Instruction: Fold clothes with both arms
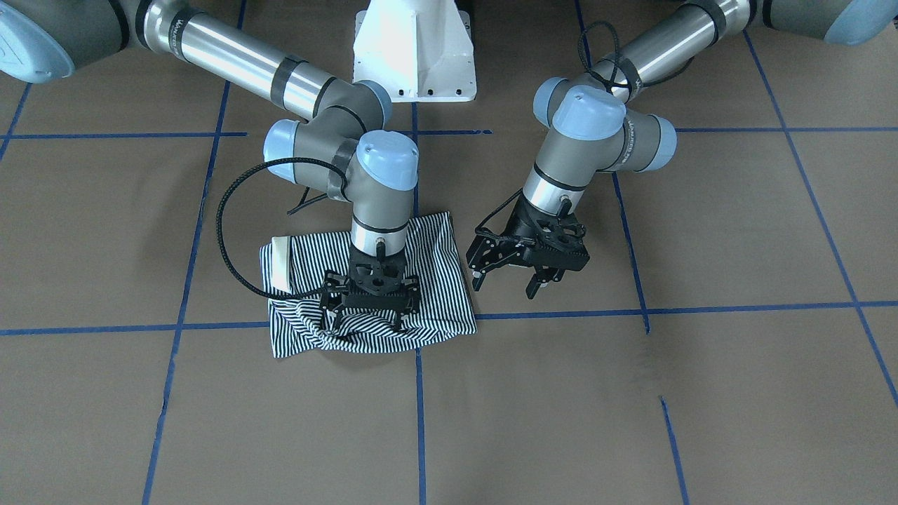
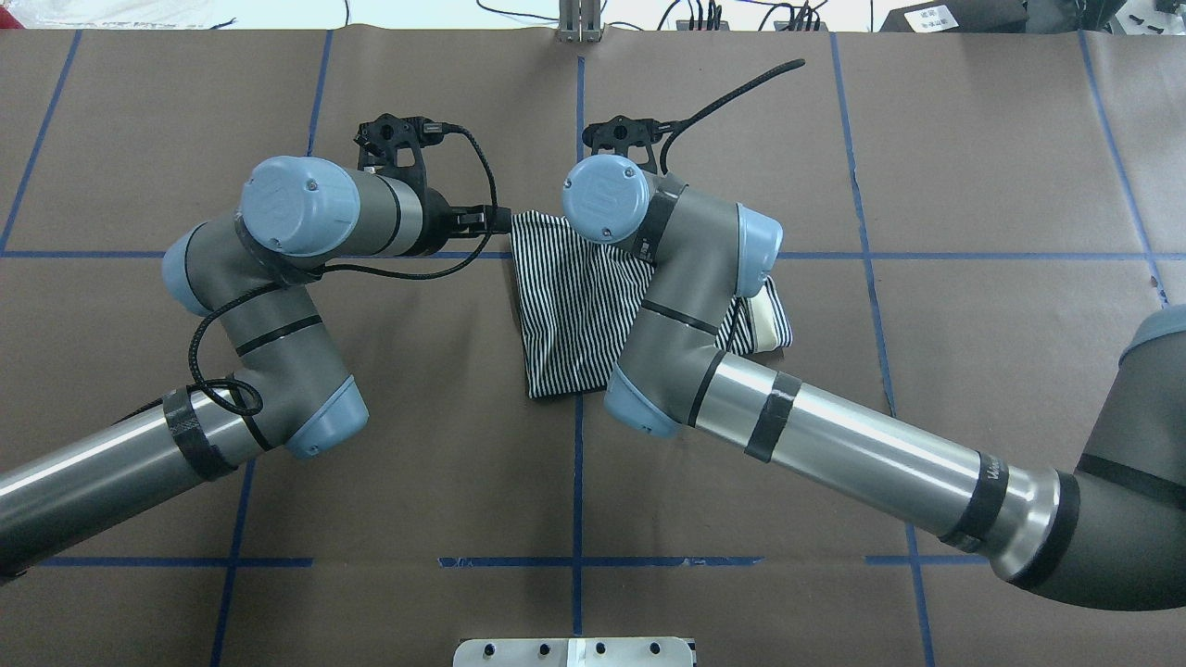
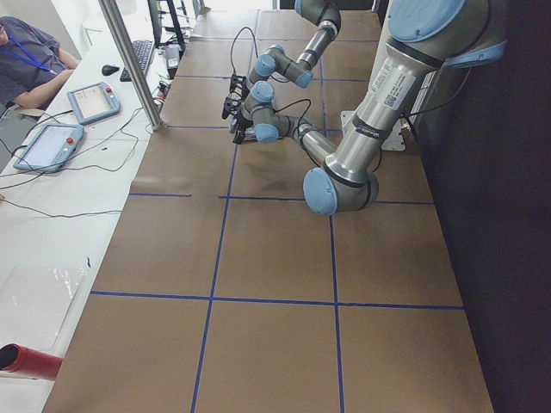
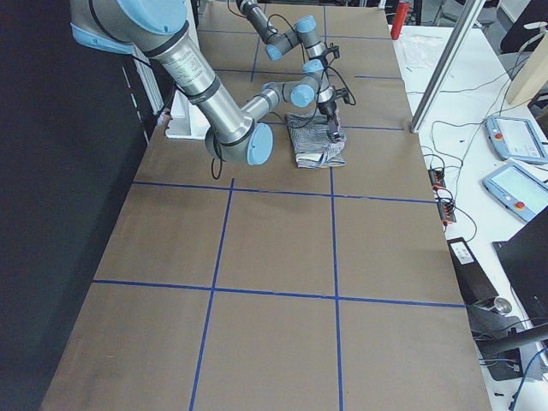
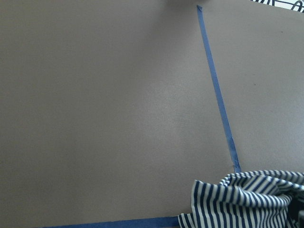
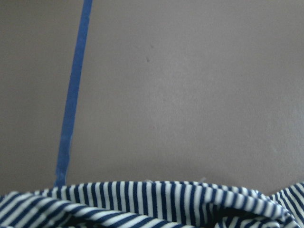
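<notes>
Striped polo shirt (image 1: 442, 280) bunched under the right claw (image 1: 368, 319)
That claw is wide open. The left claw (image 1: 504, 287) hangs spread wide, the shirt just beside it on the worktop (image 1: 631, 407).

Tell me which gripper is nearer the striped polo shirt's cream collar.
Right. The right gripper is down on the polo shirt, near the cream collar; the left gripper hangs open beyond the shirt's opposite edge.

silver-grey arms (image 1: 231, 59), blue joint caps (image 1: 387, 154)
</notes>
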`<action>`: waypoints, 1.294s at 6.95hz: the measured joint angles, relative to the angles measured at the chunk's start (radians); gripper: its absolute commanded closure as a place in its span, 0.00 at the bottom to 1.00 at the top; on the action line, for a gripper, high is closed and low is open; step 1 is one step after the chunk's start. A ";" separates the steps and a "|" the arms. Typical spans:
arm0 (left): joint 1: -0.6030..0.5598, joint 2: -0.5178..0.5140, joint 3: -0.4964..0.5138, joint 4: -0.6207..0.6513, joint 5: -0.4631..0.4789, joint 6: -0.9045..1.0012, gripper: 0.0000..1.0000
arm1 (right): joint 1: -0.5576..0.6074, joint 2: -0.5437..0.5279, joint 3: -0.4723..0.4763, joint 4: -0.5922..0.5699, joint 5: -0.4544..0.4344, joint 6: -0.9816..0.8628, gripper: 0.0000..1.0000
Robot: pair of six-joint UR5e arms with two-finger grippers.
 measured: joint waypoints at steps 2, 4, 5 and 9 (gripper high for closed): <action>0.001 0.006 0.000 -0.001 0.000 -0.001 0.00 | 0.050 0.049 -0.103 0.071 0.009 -0.015 0.00; 0.002 0.013 -0.001 -0.002 0.000 -0.002 0.00 | 0.084 0.093 -0.115 0.083 0.062 -0.028 0.00; 0.003 0.014 -0.001 -0.003 0.000 -0.002 0.00 | 0.089 0.094 -0.088 0.066 0.091 -0.030 0.00; 0.007 0.012 -0.006 -0.003 0.001 -0.002 0.00 | 0.103 -0.074 0.199 -0.042 0.211 -0.043 0.00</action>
